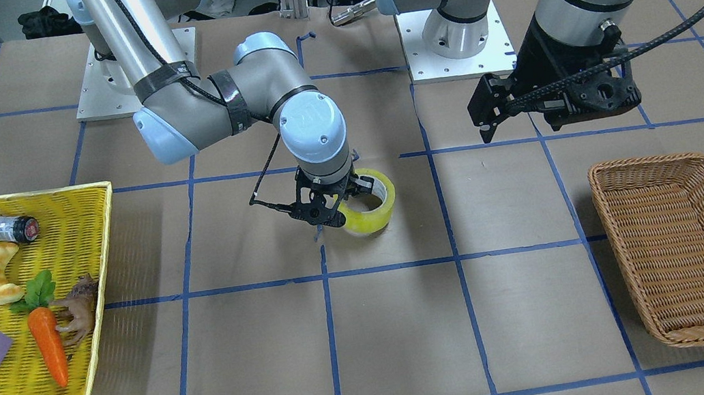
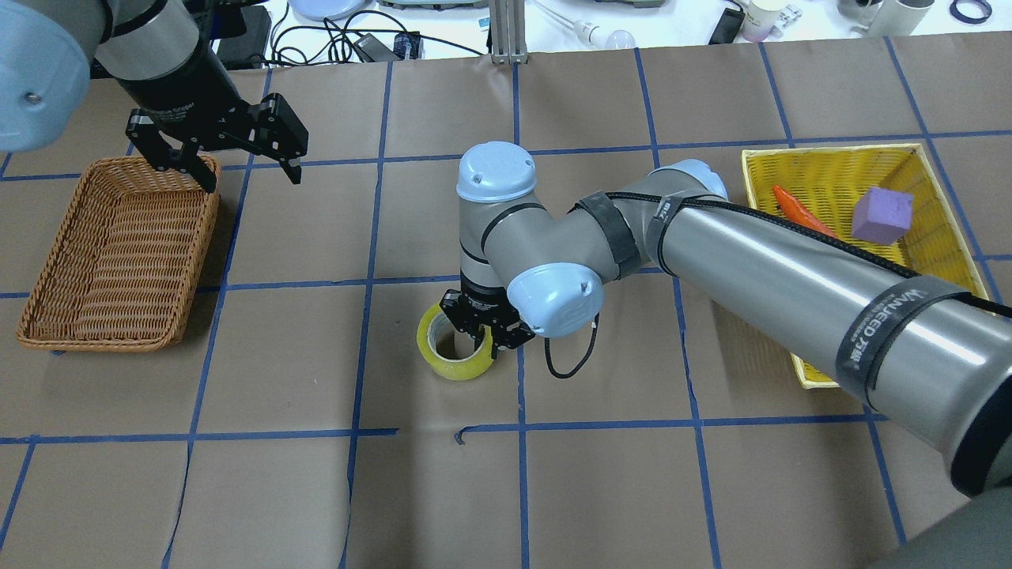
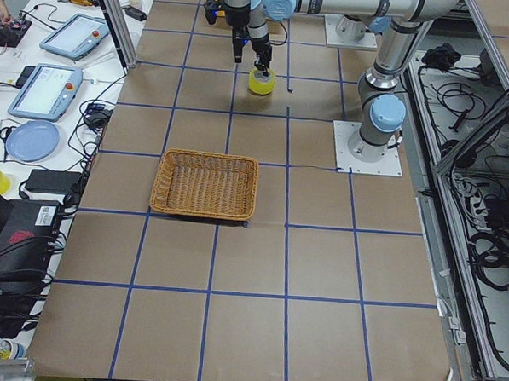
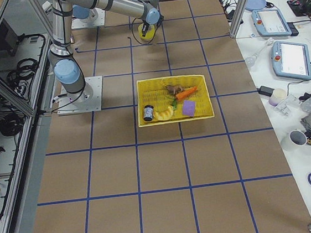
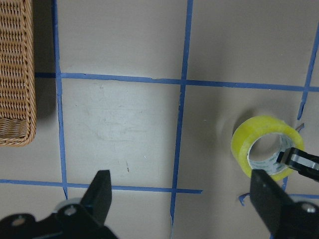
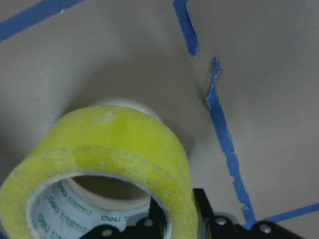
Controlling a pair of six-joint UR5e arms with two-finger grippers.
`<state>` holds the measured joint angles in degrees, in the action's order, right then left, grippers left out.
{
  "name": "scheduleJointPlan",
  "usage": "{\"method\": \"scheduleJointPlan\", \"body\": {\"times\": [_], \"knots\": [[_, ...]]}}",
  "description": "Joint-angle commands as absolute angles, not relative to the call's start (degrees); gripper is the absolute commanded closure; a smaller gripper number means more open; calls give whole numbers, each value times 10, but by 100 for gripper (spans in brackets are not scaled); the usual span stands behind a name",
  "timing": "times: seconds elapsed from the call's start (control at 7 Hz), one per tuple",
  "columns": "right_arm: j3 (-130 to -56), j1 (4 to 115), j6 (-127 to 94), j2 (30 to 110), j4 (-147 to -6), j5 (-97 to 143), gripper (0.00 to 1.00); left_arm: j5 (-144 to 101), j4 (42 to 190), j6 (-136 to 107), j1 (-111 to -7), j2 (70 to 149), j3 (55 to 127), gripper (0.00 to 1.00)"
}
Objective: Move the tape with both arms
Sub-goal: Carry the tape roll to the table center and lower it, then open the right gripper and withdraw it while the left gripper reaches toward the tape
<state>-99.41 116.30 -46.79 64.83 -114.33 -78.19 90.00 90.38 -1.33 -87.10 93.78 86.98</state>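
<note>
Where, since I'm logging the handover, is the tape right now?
In the overhead view, the tape is near the centre of the table, its right wall gripped by the right hand; the wicker basket lies far to its left.

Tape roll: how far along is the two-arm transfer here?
Done: the tape roll is at mid-table, outside the yellow basket. In hand: the right gripper pinches its wall, one finger inside the core. Left: the handover. The left gripper hangs open near the wicker basket, which holds nothing yet.
</note>
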Motion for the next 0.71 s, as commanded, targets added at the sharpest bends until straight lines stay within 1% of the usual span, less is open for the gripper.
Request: {"method": "scheduleJointPlan", "body": {"times": [0.0, 0.14, 0.29, 0.43, 0.57], "knots": [[-986, 1160, -470, 653, -1143, -787, 3, 900, 904, -14, -871, 939, 870, 0], [-971, 1151, -465, 663, -1141, -792, 0, 900, 904, -14, -871, 939, 871, 0], [-960, 1120, -454, 673, -1134, -794, 0, 899, 904, -13, -872, 938, 875, 0], [-959, 1062, -388, 698, -1127, -808, 0, 898, 894, -18, -878, 936, 891, 0], [-955, 1010, -317, 737, -1076, -833, 0, 884, 883, -58, -902, 933, 914, 0]]}}
